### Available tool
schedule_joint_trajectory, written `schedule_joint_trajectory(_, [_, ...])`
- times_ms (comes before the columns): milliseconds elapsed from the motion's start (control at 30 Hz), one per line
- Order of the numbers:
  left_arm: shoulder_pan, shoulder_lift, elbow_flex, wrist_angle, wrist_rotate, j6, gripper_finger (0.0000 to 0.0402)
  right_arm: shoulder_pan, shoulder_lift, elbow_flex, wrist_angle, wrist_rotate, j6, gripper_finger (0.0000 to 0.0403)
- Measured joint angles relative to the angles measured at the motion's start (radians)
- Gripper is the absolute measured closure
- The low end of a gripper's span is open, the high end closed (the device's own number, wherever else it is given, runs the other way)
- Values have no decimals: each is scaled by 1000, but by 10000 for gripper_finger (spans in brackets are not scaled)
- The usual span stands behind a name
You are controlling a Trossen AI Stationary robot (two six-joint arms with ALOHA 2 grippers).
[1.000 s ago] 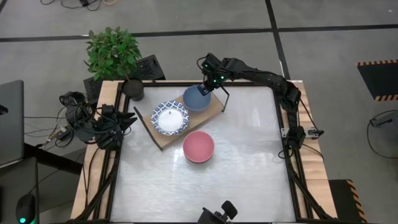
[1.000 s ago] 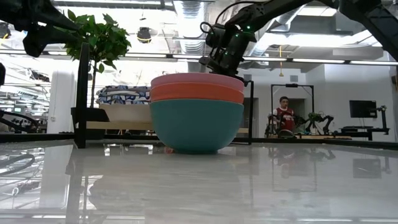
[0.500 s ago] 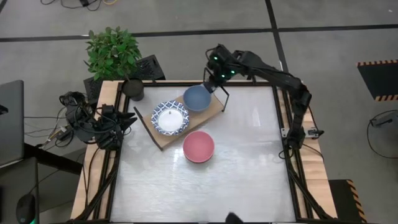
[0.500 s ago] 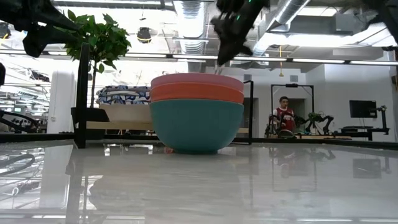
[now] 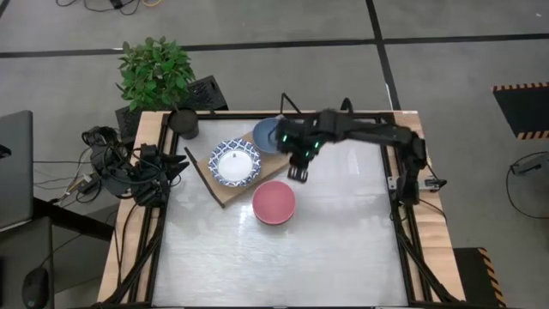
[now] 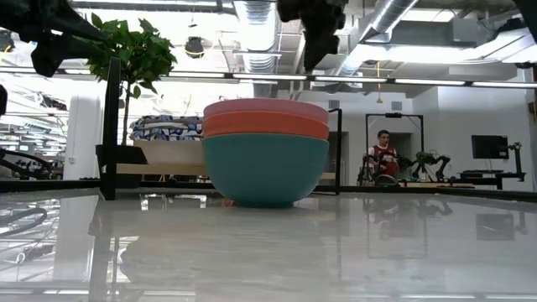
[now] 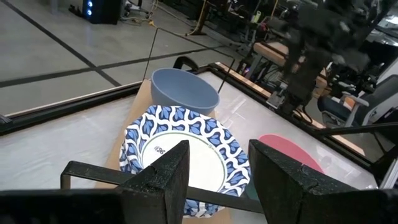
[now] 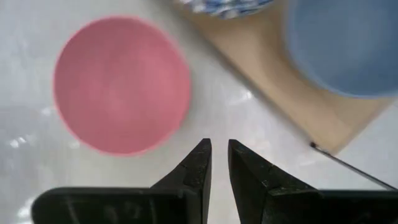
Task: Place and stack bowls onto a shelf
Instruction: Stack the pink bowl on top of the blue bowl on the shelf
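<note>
Since a second ago the right end effector has swung off the blue bowl toward the pink bowl, likely its next pick. Taking the shelf as landmark: off its left end the left end effector waits, fingers parted and empty. On the shelf sit the patterned bowls, then the blue one. Just off its right end, the right end effector hangs nearly closed, holding nothing
</note>
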Motion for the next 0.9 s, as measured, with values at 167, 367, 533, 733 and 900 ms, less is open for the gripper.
schedule_joint_trajectory(167, [0, 0, 0, 0, 2, 0, 251, 82, 75, 1, 48, 51, 34, 282])
schedule_joint_trajectory(367, [0, 0, 0, 0, 9, -1, 251, 107, 178, 1, 81, 68, 57, 204])
schedule_joint_trajectory(533, [0, 0, 0, 0, 34, -11, 251, 93, 242, 1, 75, 68, 83, 173])
schedule_joint_trajectory(733, [0, 0, 0, 0, 45, -18, 251, 91, 269, 1, 83, 68, 83, 185])
schedule_joint_trajectory(900, [0, 0, 0, 0, 44, -18, 251, 88, 269, 1, 97, 69, 92, 219])
